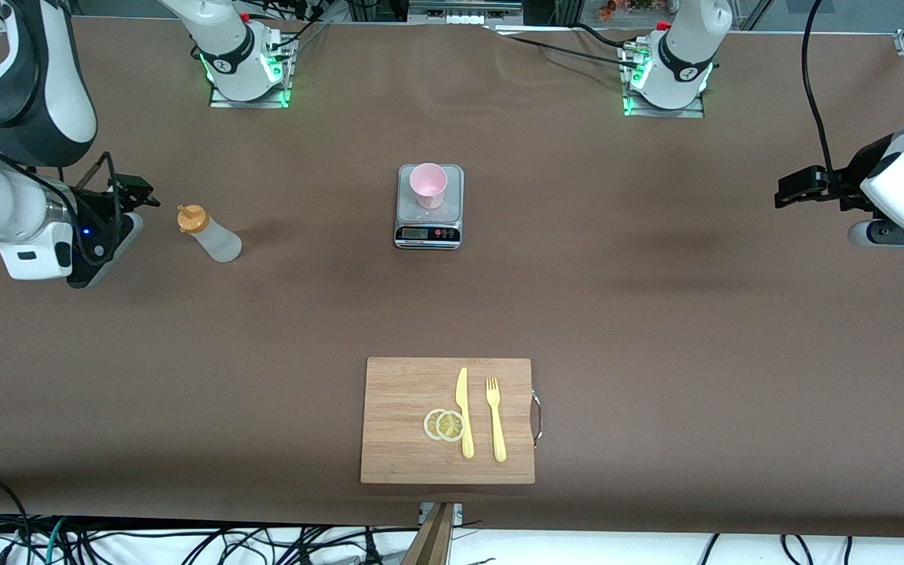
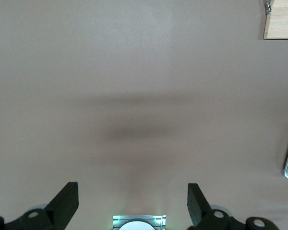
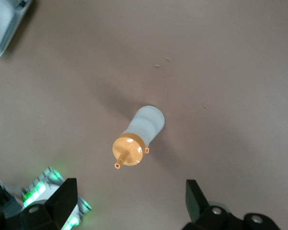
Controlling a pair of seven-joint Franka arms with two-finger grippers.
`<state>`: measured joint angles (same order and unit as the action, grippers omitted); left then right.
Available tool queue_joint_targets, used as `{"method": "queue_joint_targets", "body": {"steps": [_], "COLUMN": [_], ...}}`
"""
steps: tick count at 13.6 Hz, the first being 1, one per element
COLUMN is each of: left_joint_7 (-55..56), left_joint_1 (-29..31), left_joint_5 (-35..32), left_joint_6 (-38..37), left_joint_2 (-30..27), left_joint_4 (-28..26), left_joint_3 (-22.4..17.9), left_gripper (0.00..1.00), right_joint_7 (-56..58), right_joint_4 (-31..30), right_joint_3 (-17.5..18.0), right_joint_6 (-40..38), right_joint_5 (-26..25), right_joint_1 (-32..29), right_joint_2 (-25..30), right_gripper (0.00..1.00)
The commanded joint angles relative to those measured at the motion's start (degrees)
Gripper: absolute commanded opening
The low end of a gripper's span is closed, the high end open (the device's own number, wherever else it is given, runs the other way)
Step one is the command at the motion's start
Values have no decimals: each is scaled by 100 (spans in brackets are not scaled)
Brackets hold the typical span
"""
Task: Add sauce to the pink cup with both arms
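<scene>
Both wrist views show spread, empty jaws; only the right gripper (image 3: pixel 129 203) overlooks the sauce (image 3: pixel 139 136).

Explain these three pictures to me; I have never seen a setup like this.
Two white robot arms stand at a brown table, each ending in a two-finger gripper. The big picture comes from a high camera facing them. The other two come from cameras on the arms' wrists, looking down past the fingers.

The right gripper hangs open beside the sauce bottle, which stands upright with an orange cap; its wrist camera sees the bottle from above. The left gripper hangs open over bare table at the other end. Neither holds anything.

Mid-table, a pink cup sits on a grey scale. Nearer the camera lies a wooden board with a knife, a fork and two lemon slices.
</scene>
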<state>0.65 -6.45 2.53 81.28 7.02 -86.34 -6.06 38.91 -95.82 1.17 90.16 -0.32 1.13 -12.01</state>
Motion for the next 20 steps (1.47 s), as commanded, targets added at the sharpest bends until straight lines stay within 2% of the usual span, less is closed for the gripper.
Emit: {"method": "queue_joint_targets", "body": {"steps": [1, 4, 7, 8, 10, 13, 20], "left_joint_7": [-117, -117, -117, -117, -117, -109, -109], "left_joint_1": [39, 39, 39, 39, 39, 39, 39], "left_joint_5": [-42, -42, -42, -42, -42, -42, -42], "left_joint_6": [-86, -77, -77, -69, -77, -68, -68], "left_joint_2": [63, 63, 71, 71, 71, 71, 71], "left_joint_4": [170, 170, 170, 170, 170, 170, 170], "left_joint_3": [0, 0, 0, 0, 8, 8, 8], "left_gripper": [100, 100, 100, 100, 100, 100, 100], "right_joint_7": [-1775, -3535, -4469, -4515, -4515, -4541, -4463], "right_joint_4": [-139, -148, -148, -139, -17, 125, 116], "right_joint_3": [199, 270, 226, 200, -167, -599, -468], "right_joint_6": [107, 116, 142, 134, 107, 63, 90], "right_joint_5": [-371, -320, -319, -328, -293, 225, 138], "right_joint_1": [2, -7, -121, -191, -200, -209, -165], "right_joint_2": [304, 558, 997, 1138, 1305, 1385, 1385], "right_gripper": [100, 100, 100, 100, 100, 100, 100]}}
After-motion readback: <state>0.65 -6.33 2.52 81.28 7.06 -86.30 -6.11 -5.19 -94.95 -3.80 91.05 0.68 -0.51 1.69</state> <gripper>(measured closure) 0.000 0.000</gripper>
